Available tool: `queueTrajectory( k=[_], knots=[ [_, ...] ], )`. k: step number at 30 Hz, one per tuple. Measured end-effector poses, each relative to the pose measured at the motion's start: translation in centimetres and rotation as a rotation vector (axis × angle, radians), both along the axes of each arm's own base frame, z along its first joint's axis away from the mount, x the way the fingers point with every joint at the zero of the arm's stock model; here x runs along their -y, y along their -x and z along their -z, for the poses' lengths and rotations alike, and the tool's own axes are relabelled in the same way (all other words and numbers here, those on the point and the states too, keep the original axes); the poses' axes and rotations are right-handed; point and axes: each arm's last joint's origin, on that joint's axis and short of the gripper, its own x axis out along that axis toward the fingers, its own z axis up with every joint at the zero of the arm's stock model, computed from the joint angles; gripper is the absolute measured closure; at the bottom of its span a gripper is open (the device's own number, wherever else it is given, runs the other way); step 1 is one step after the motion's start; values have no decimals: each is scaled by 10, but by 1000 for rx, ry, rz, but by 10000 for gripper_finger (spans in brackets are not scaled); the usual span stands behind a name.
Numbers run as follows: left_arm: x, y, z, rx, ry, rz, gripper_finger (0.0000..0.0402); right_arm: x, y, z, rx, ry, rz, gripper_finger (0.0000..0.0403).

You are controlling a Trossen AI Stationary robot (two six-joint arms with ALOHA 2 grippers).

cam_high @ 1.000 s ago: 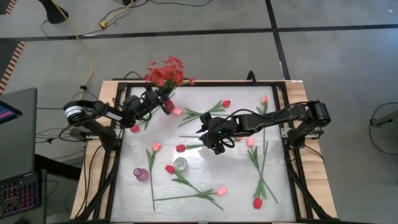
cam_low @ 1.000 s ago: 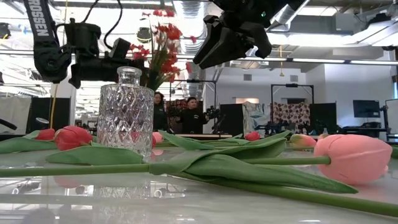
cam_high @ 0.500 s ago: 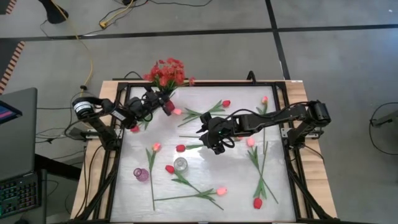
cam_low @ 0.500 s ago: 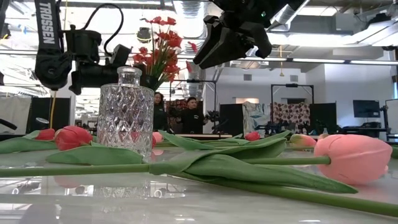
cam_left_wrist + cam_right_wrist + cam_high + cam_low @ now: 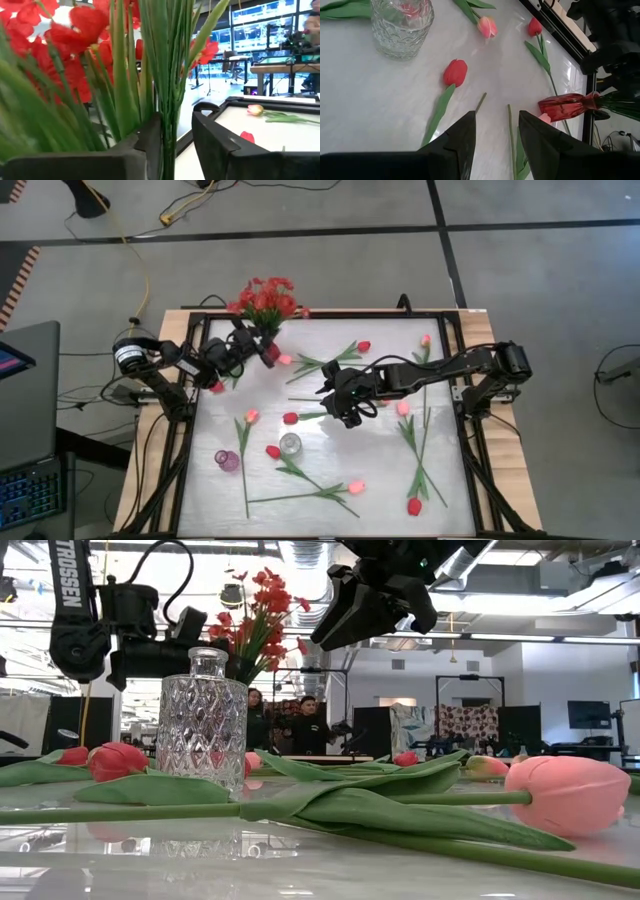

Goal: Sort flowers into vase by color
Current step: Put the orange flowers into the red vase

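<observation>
A bushy spray of small red blossoms [image 5: 265,300] [image 5: 258,610] stands near the table's far left corner. My left gripper [image 5: 248,342] [image 5: 175,125] is opening around its stems. In the right wrist view these stems run down into the mouth of a small red vase [image 5: 570,106] [image 5: 270,352]. Red and pink tulips lie flat on the table, among them a red one [image 5: 290,418] [image 5: 455,72]. My right gripper [image 5: 348,412] [image 5: 497,120] hangs open above the table's middle, just right of that tulip, touching nothing. My left gripper has the spray's bundle of green stems [image 5: 170,135] loosely between its two parting fingers, below the blossoms. The fingers come about level from the table's left side and lie across the stems. The spray stands roughly upright, blossoms above the fingers, lower ends in the red vase.
A clear cut-glass vase [image 5: 290,444] [image 5: 202,720] and a small purple vase [image 5: 228,460] stand near the table's near left. Tulips lie scattered across the table, such as a pink one [image 5: 356,487] [image 5: 565,795] near the front. A black frame [image 5: 455,380] runs around the table. People stand far behind in the low view.
My left gripper has barely moved, but has begun to open around the spray's stems. My right gripper has kept still.
</observation>
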Motion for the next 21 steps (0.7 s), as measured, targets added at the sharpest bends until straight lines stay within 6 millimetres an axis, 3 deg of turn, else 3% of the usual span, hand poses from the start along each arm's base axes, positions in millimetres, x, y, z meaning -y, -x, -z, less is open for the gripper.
queueTrajectory(
  k=[7, 16, 21],
  knots=[
    [5, -3, 1, -43, -37, 17, 276, 0, 0, 0, 0, 0, 0, 228],
    [5, -4, 6, -110, -28, -10, 274, 1, 0, 0, 0, 4, -1, 228],
    [7, -1, -2, -139, -12, -9, 274, 1, 0, 0, -1, 6, -2, 228]
  ],
)
